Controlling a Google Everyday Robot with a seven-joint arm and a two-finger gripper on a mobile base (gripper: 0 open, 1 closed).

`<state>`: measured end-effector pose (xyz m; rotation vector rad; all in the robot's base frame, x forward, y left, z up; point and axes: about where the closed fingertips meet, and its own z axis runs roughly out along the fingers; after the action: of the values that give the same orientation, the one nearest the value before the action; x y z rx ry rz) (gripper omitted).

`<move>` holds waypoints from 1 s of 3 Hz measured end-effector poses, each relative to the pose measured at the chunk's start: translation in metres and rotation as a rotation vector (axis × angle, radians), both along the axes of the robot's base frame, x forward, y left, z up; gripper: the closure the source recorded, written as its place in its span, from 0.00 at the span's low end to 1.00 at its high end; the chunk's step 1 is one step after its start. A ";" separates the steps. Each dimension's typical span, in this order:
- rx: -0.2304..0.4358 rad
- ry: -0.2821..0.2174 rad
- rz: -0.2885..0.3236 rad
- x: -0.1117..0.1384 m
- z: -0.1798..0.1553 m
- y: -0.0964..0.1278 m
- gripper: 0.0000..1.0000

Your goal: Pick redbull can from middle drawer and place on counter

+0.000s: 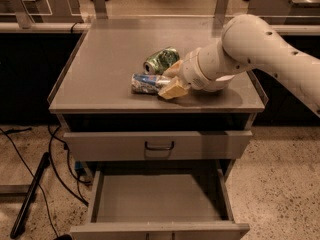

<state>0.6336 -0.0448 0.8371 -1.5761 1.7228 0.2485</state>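
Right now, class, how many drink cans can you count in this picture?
2. The redbull can lies on its side on the counter at the gripper; the green can lies just behind it. The open middle drawer holds none; the arm may hide others.

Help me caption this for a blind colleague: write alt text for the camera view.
The redbull can lies on its side on the counter beside a green can, with the gripper at one end. Below, the middle drawer stands pulled open.
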 end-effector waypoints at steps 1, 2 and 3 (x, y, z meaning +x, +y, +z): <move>0.000 0.000 0.000 0.000 0.000 0.000 0.74; 0.000 0.000 0.000 0.000 0.000 0.000 0.50; -0.001 0.012 -0.021 -0.002 0.005 -0.003 0.20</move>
<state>0.6318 -0.0478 0.8422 -1.5594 1.7484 0.2470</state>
